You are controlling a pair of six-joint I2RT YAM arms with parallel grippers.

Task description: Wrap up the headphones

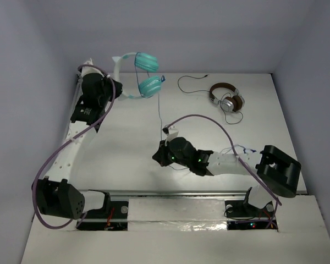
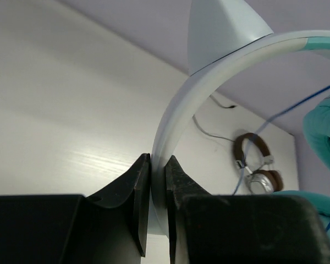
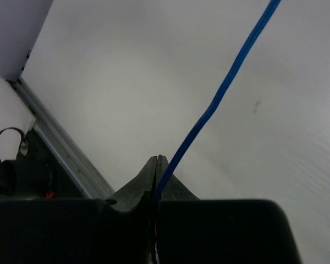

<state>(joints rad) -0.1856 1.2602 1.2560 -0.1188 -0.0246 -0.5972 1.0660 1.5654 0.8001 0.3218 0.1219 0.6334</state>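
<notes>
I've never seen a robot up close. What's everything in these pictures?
teal headphones: one, teal cups, white headband, held up at far left.
blue cable: one, blue, running from the teal headphones to the right hand.
brown headphones: one, brown and silver, black cable, lying on the table's far right.
table: one, white, under everything.
left hand: one, black, shut on the headband.
right hand: one, black, shut on the blue cable, mid-table.
</notes>
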